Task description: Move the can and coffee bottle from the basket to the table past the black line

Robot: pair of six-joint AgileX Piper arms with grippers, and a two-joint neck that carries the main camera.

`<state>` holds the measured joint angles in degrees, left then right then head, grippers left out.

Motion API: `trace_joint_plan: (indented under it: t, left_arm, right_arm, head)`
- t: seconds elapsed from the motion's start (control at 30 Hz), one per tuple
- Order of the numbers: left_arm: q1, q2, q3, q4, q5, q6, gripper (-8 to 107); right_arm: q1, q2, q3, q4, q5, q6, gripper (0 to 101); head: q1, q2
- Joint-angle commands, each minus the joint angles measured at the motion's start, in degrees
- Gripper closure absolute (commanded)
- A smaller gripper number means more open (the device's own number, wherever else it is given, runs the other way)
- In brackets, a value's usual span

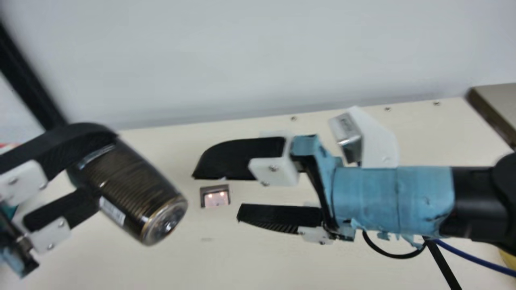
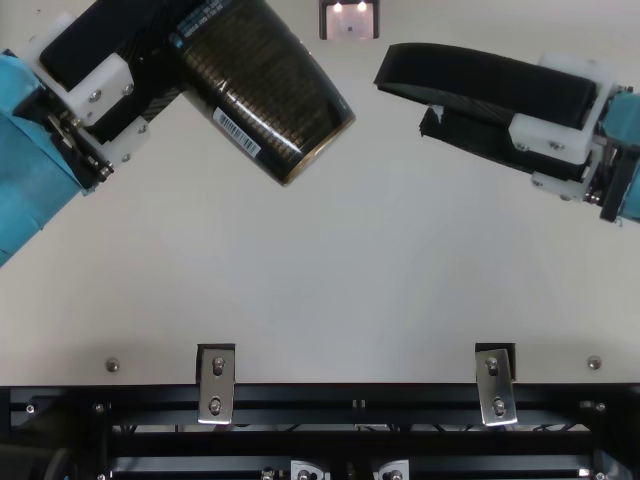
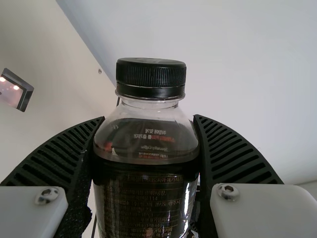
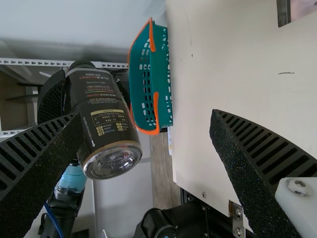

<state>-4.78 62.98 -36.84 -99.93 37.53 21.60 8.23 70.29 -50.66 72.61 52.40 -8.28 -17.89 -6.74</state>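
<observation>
A: Here's the cream counter (image 1: 181, 266), and the basket (image 4: 161, 74) is by its edge!

B: Right hand (image 1: 215, 198) over the counter, spread, nothing in it. Swing the load inward and I'd say they could clash.

A: Left hand (image 3: 148, 118) has it, pinching the coffee bottle (image 1: 129, 185) clear above the counter!

B: But look at that tilt! Lower it like this and the rim of the base (image 1: 165, 221) probably meets the counter first. Let go then, and over it topples, maybe rolling.

A: And smooth, rounded sides; a loose pinch might let it twist.

B: Cap (image 3: 151, 79) upward before release, surely!
</observation>
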Motion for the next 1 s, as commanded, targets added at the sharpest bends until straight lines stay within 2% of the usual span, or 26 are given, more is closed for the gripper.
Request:
trace_joint_plan:
  t: [0.0, 0.1, 0.6, 0.97]
  left_arm:
    - [0.00, 0.00, 0.00, 0.00, 0.00, 0.00, 89]
    - [0.00, 0.00, 0.00, 0.00, 0.00, 0.00, 89]
    - [0.00, 0.00, 0.00, 0.00, 0.00, 0.00, 89]
    - [0.00, 0.00, 0.00, 0.00, 0.00, 0.00, 89]
  right_arm:
    - [0.00, 0.00, 0.00, 0.00, 0.00, 0.00, 0]
    - [0.00, 0.00, 0.00, 0.00, 0.00, 0.00, 0]
    - [0.20, 1.24, -0.37, 1.44, -0.33, -0.42, 0]
    - [5.22, 5.26, -2.55, 4.27, -2.22, 0.35, 0]
  head:
    - [1.01, 2.54]
    - [2.07, 6.66]
    - [2.07, 6.66]
    - [2.07, 6.66]
